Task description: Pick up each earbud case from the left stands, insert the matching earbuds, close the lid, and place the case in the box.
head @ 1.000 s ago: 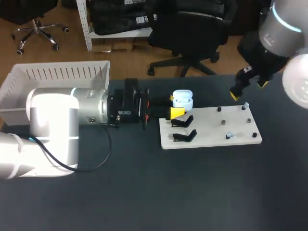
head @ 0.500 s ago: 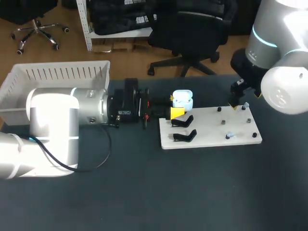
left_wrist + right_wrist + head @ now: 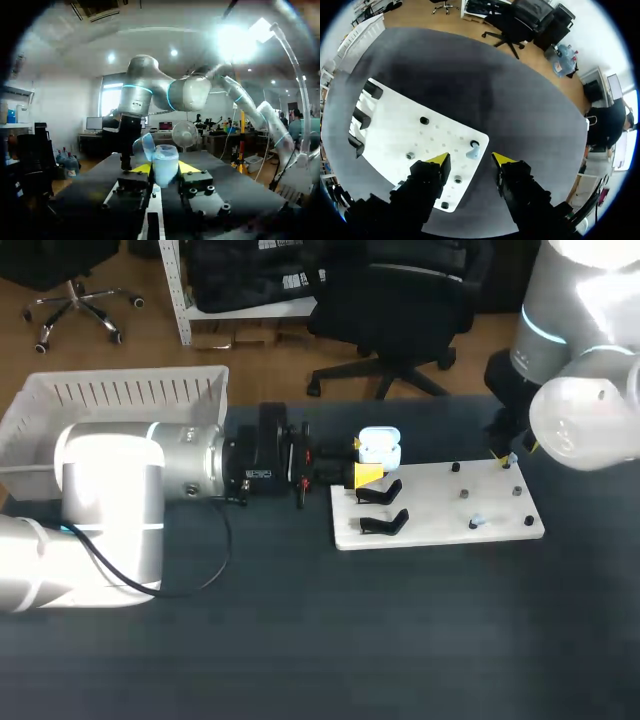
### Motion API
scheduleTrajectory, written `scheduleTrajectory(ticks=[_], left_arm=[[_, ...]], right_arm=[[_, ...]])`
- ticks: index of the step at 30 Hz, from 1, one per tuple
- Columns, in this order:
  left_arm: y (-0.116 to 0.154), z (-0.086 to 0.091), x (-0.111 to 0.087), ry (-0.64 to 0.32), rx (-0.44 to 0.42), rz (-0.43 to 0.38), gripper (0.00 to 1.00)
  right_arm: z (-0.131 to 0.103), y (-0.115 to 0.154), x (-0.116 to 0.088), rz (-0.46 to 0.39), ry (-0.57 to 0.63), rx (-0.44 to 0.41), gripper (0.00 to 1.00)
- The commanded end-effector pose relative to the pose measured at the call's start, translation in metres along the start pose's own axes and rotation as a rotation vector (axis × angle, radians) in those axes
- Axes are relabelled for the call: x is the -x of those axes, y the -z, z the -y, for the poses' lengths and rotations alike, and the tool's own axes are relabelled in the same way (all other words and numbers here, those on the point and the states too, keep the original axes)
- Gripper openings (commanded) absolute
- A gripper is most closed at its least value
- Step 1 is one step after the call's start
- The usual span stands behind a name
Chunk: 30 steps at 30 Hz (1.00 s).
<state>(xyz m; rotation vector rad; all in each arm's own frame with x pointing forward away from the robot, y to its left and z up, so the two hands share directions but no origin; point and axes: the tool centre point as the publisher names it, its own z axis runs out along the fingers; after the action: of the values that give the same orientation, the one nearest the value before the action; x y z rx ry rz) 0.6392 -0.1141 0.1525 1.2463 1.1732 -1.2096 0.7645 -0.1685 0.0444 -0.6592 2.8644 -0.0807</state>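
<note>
The white slatted plastic box (image 3: 120, 390) stands at the table's far left corner; the left arm (image 3: 110, 500) lies across its front and hides most of its inside. The small white earbud case (image 3: 165, 162) has its lid tipped open, and whether any earbud sits in it cannot be told. The left gripper (image 3: 165, 171) is closed on the case, one yellow tip against each side, holding it near the three black stands (image 3: 382, 507) at the left end of the flat white board (image 3: 430, 502).

The right gripper (image 3: 471, 159) hangs over the board's far right corner with its fingers half open and nothing held. A small pale earbud (image 3: 472, 150) sits on a peg at that corner, just ahead of the gap between the tips.

Compared with a second ago, the right gripper has come down from above the table's far edge to that corner of the board. The left arm, the case and the box are where they were.
</note>
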Motion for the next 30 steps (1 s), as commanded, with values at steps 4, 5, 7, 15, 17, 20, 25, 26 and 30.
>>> scheduleTrajectory(ticks=[4,5,7,15,17,20,25,26,30], left_arm=[[0.000,0.001,-0.001,-0.004,0.006,0.005,0.00],[0.000,0.001,-0.001,-0.004,0.006,0.005,0.00],[0.000,0.001,-0.001,-0.004,0.006,0.005,0.00],[0.000,0.001,-0.001,-0.004,0.006,0.005,0.00],[0.000,0.001,-0.001,-0.004,0.006,0.005,0.00],[0.000,0.001,-0.001,-0.004,0.006,0.005,0.00],[0.000,0.001,-0.001,-0.004,0.006,0.005,0.00],[0.000,0.001,-0.001,-0.004,0.006,0.005,0.00],[0.000,0.001,-0.001,-0.004,0.006,0.005,0.00]], right_arm=[[0.001,-0.004,-0.002,0.001,-0.004,-0.004,0.46],[0.001,-0.005,-0.002,0.000,-0.005,-0.004,0.45],[0.001,-0.006,-0.002,-0.002,-0.006,-0.005,0.45],[0.001,-0.012,-0.003,-0.004,-0.005,-0.018,0.45],[0.001,-0.013,-0.002,-0.003,-0.019,-0.007,0.44],[0.001,-0.015,-0.002,-0.006,-0.029,-0.002,0.42],[0.002,-0.018,-0.004,-0.008,-0.044,0.004,0.42],[0.003,-0.018,-0.004,-0.008,-0.043,0.003,0.41],[0.004,-0.018,-0.002,-0.004,-0.050,0.007,0.40]])
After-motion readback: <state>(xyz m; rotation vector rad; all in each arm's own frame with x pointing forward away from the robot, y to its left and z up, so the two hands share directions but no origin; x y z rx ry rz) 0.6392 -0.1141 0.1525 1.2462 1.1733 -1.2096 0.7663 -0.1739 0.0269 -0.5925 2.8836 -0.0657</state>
